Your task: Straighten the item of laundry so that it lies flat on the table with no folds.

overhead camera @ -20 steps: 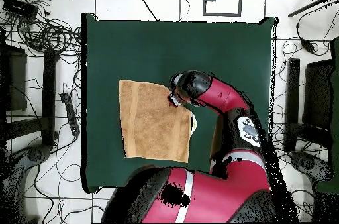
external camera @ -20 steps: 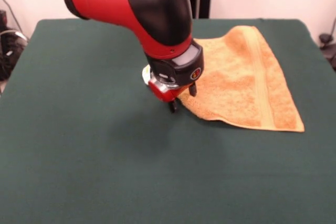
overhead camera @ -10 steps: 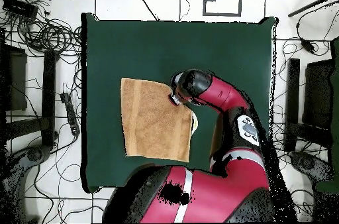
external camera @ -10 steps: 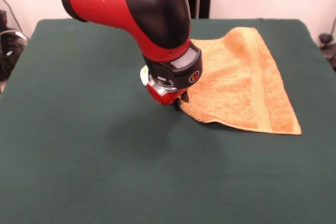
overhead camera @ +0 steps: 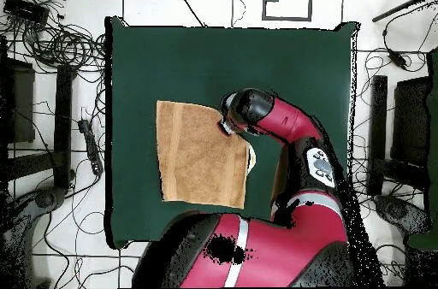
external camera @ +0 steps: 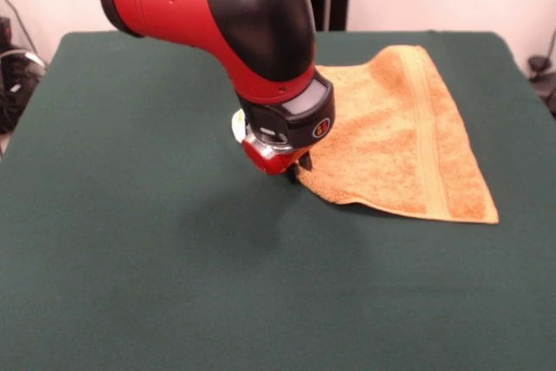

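Orange-tan towel (external camera: pixel 391 141) lies on the right half of the green table (external camera: pixel 130 241) in the front view, its near left corner under the gripper (external camera: pixel 295 167). Gripper sits low at that corner, touching the cloth; its jaws are closed. One stripe band runs along the towel's right side. Overhead, the towel (overhead camera: pixel 201 156) shows a roughly rectangular outline, and the arm (overhead camera: pixel 282 123) reaches over its edge.

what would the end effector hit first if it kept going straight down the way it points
The end effector points down at the towel's near corner edge, so it would likely meet the towel, then the table beneath; whether it already touches is unclear.
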`<control>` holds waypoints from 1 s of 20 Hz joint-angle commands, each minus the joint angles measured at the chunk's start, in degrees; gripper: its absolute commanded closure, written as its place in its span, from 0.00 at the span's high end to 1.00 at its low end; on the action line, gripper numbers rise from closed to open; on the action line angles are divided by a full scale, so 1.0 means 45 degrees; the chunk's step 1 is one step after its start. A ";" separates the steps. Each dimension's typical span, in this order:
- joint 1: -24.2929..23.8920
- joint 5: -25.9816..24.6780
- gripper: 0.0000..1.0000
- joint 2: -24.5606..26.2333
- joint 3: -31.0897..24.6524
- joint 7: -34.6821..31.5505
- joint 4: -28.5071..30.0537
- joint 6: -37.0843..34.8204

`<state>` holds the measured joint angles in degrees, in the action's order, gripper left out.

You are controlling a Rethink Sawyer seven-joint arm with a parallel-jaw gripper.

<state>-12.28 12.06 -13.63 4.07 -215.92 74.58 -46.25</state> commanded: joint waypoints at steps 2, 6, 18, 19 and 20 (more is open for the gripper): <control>0.2341 -0.1113 0.00 0.2670 0.1894 -0.1910 -0.1718 0.2368; 0.4778 -0.0900 0.00 0.5176 0.6273 -0.6183 -0.4111 0.2032; 0.5766 0.0655 0.00 0.9835 1.2713 -1.0914 -0.7407 0.0571; 0.5745 0.0707 0.00 0.9971 1.2940 -1.1122 -0.7520 0.0503; 0.5727 0.0763 0.00 1.0118 1.3175 -1.1433 -0.7597 0.0532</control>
<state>17.39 12.72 15.33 54.35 -239.17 46.81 -50.99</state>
